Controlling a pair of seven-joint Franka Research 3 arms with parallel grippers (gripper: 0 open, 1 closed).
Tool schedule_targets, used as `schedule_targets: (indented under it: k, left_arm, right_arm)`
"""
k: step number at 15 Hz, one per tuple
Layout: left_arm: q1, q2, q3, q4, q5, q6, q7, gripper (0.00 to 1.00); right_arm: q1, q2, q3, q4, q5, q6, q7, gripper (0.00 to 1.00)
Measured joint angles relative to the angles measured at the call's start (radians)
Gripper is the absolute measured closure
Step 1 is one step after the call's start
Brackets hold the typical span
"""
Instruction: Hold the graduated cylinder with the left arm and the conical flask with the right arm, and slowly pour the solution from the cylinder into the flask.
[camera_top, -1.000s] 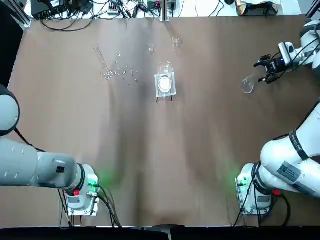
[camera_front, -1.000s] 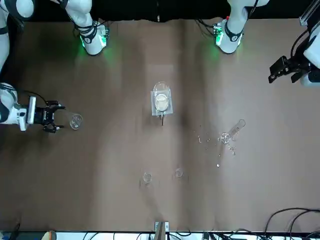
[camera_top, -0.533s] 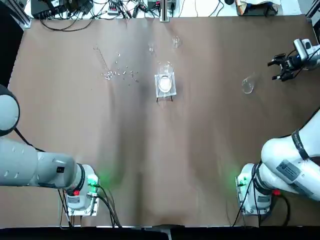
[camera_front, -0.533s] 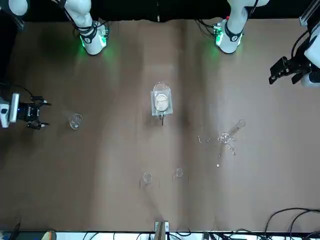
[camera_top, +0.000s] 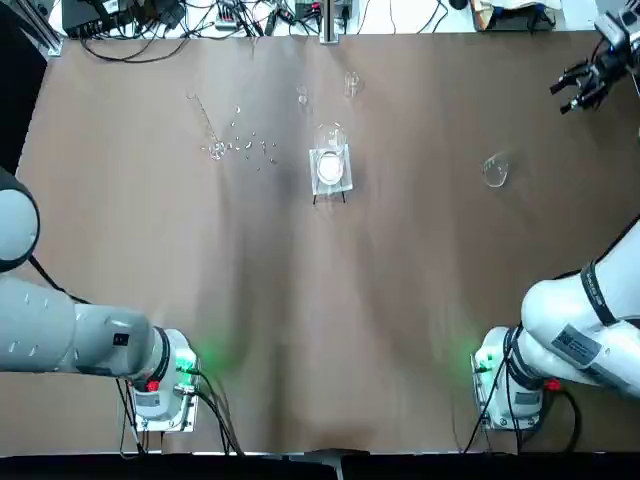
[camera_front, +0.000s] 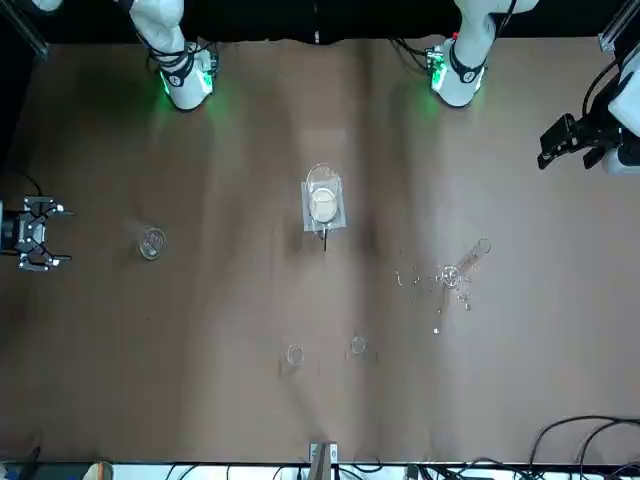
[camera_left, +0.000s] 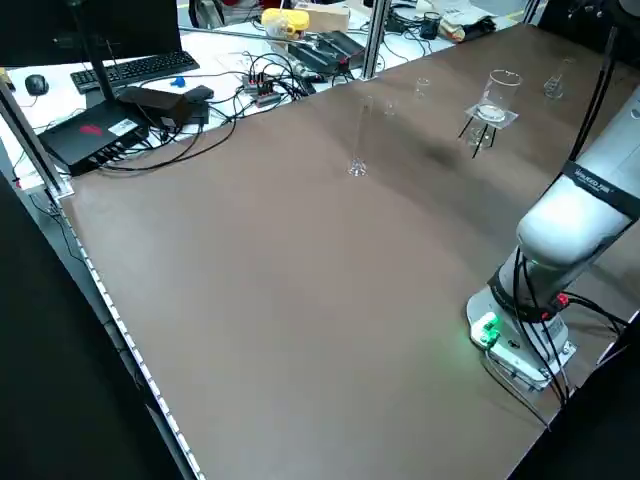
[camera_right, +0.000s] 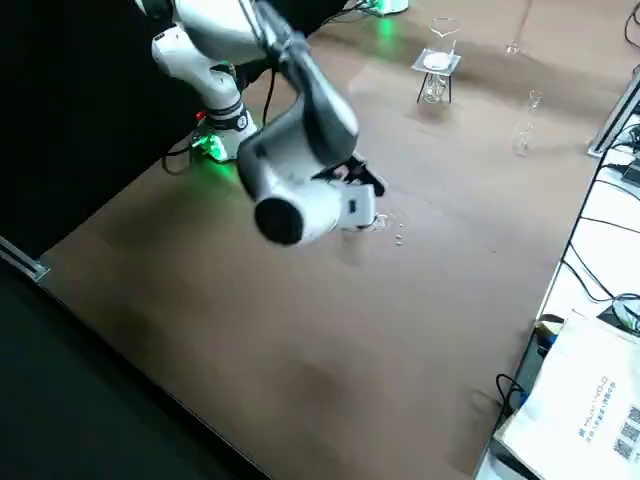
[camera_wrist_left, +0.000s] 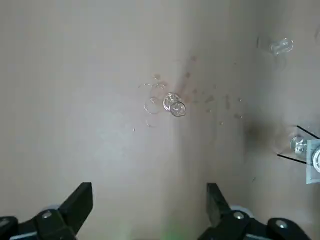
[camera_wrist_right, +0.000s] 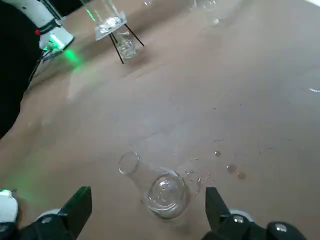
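Retreating from the conical flask (camera_top: 495, 171), the right pincer (camera_top: 585, 85) now hangs spread and empty near the surface's (camera_top: 400, 300) far right corner. Flask stands upright, thin slippery glass; grip its neck gently. Graduated cylinder (camera_left: 358, 140) stands untouched far-left.

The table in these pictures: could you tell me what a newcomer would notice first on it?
Probably the conical flask, standing upright with droplets beside it, below the open right gripper. Next, the graduated cylinder stands upright among scattered glass bits on the robot's left, and a beaker stands mid-table.
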Motion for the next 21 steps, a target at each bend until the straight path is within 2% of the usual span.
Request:
schedule_targets:
  k: [4, 5, 10, 16, 21]
  left_arm:
    - [0.0, 0.003, 0.0, 0.0, 0.0, 0.0, 0.0, 0.0]
    - [0.0, 0.005, 0.0, 0.0, 0.0, 0.001, 0.0, 0.0]
    - [-0.001, 0.006, 0.0, 0.0, 0.0, 0.001, 0.0, 0.0]
    - [-0.001, 0.006, 0.0, 0.0, 0.0, 0.001, 0.0, 0.0]
    - [-0.001, 0.006, 0.002, 0.0, 0.0, 0.001, 0.0, 0.0]
  right_arm:
    - [0.091, -0.049, 0.001, 0.021, -0.052, -0.001, 0.186, 0.0]
    - [0.137, -0.06, 0.001, 0.03, -0.063, 0.001, 0.286, 0.0]
    - [0.239, -0.096, 0.001, 0.084, -0.11, 0.009, 0.55, 0.0]
    - [0.292, -0.111, 0.0, 0.121, -0.19, 0.122, 0.854, 0.0]
    - [0.304, -0.145, 0.0, 0.13, -0.22, 0.137, 1.045, 0.0]
